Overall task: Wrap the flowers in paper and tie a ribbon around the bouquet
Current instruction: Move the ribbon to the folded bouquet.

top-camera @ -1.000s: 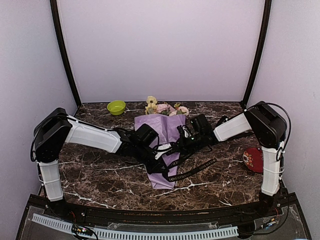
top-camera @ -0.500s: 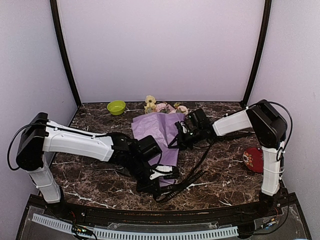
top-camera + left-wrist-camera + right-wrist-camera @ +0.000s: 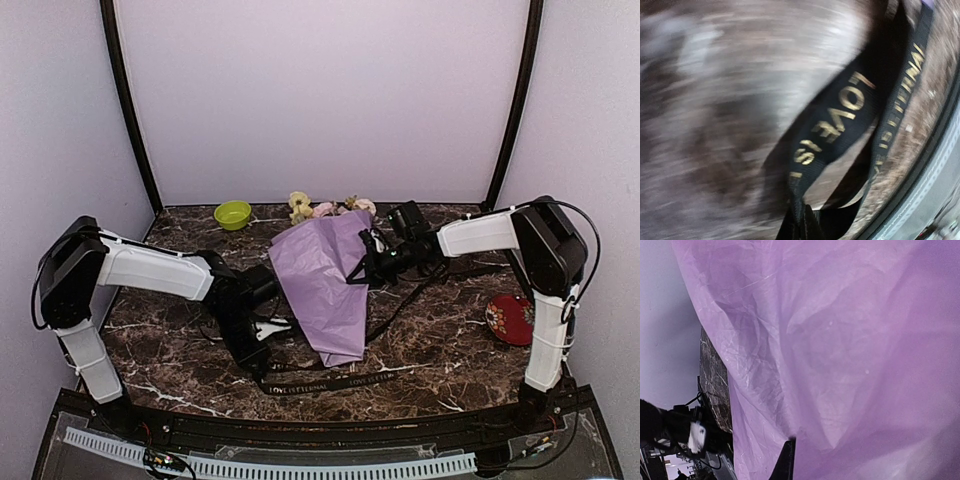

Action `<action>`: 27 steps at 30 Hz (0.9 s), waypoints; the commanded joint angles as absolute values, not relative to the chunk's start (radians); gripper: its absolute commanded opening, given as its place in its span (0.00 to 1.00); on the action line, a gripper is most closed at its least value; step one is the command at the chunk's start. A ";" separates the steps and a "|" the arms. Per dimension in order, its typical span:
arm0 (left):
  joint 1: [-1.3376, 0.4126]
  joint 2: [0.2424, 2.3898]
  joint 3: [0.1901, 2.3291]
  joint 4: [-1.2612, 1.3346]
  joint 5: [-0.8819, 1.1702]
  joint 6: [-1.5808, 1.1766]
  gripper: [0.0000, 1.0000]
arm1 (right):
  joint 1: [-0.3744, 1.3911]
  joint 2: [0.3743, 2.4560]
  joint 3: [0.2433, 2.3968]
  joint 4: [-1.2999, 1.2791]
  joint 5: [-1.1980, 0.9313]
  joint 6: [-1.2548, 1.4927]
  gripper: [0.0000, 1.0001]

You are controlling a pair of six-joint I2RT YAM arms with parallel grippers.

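Lilac paper (image 3: 320, 285) lies across the middle of the dark marble table (image 3: 450, 350), and we see it tented. Its right side is lifted off the surface while its narrow near end rests on the marble. The right gripper (image 3: 364, 266) meets that raised right edge. In the right wrist view the paper (image 3: 840, 340) fills nearly the whole frame and its creases run down to the dark tip of the gripper (image 3: 787, 460). We read the jaws as clenched on the sheet.

The flowers (image 3: 322, 208), pale pink and yellow, lie at the far edge of the table, just past the paper's far border and uncovered by it.

The black ribbon (image 3: 330, 382), lettered in gold, lies stretched along the near side of the table, just in front of the paper's near tip. Its left end goes to the left gripper (image 3: 258, 366), which is low over the marble to the left of the sheet. In the blurred left wrist view we see the ribbon (image 3: 840, 115) folded into two bands that narrow into the closed tip of the gripper (image 3: 800, 225), so this pincer is clamped on the ribbon.

A dark strand also climbs from the paper's right edge toward the right arm. We cannot tell whether it is ribbon or cable.

A green bowl (image 3: 232, 213) sits at the far left, and a red dish (image 3: 507, 320) lies near the right arm's base.
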State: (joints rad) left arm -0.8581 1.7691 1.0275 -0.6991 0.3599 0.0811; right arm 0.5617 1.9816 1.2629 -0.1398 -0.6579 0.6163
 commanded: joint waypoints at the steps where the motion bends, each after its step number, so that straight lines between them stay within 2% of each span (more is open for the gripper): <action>1: -0.665 1.780 1.016 -0.654 0.259 -0.036 0.00 | 0.554 1.948 1.274 -0.132 -0.664 0.592 0.00; 6: -0.470 1.799 1.058 -0.485 0.260 -0.122 0.00 | 0.555 1.948 1.250 -0.114 -0.672 0.598 0.00; 14: -0.315 1.771 1.116 -0.343 0.146 -0.164 0.00 | 0.558 1.951 1.179 -0.078 -0.677 0.596 0.00; 21: -0.271 1.552 1.121 -0.329 0.041 -0.123 0.00 | 0.564 1.995 1.160 -0.063 -0.676 0.589 0.00; 27: -0.271 1.368 1.147 -0.297 0.195 -0.074 0.00 | 0.575 2.016 1.172 -0.072 -0.660 0.581 0.00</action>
